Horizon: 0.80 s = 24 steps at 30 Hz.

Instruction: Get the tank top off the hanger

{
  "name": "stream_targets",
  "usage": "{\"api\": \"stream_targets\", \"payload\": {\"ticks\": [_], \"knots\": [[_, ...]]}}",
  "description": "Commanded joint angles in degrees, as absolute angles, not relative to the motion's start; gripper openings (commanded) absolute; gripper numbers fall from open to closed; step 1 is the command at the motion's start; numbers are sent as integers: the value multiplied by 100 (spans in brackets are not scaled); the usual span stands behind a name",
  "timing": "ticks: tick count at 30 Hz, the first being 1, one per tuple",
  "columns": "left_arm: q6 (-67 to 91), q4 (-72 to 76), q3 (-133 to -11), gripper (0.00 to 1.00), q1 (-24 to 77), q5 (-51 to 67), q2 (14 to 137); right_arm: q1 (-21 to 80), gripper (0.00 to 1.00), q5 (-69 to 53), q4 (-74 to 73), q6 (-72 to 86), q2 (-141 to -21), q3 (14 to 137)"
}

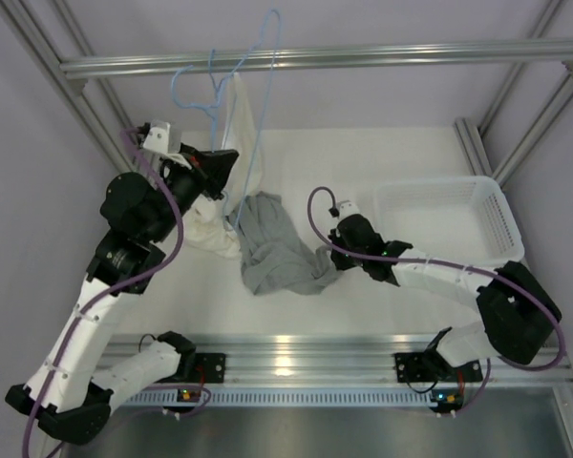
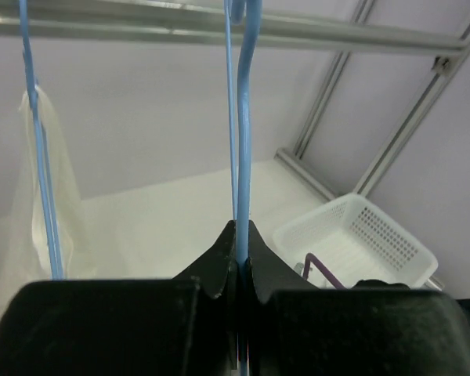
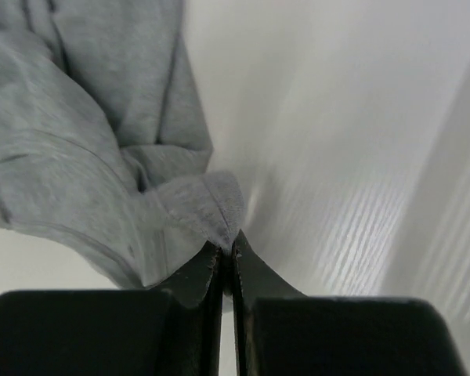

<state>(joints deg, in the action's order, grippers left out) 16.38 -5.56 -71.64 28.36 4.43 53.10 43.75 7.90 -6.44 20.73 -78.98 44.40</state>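
Note:
The grey tank top lies bunched on the white table; in the right wrist view it fills the upper left. My right gripper is shut on a corner of its hem at the garment's right side. The light-blue hanger is off the top rail, and its thin wire runs down to the tank top's upper edge. My left gripper is shut on that wire. Whether fabric still sits on the hanger's lower end is hidden.
A second light-blue hanger hangs left of the first with a cream garment on it. White fabric lies under the left arm. A white basket stands at the right. Metal frame posts ring the table.

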Motion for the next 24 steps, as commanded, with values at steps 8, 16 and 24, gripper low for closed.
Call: {"api": "stream_targets", "payload": {"ticks": [8,16,24], "knots": [[1855,-4033,-7585,0,2865,616,5134,4456,16,1283,-641,2109,-8122,4474],[1776,-4825,-8173,0,2857,449,5466,4465,87,1686,-1247,2013,-6848,4684],[1512,-4939,-10033,0,3593,-841,7258,4456,99,1687,-1766,1995,-5749,4904]]}}
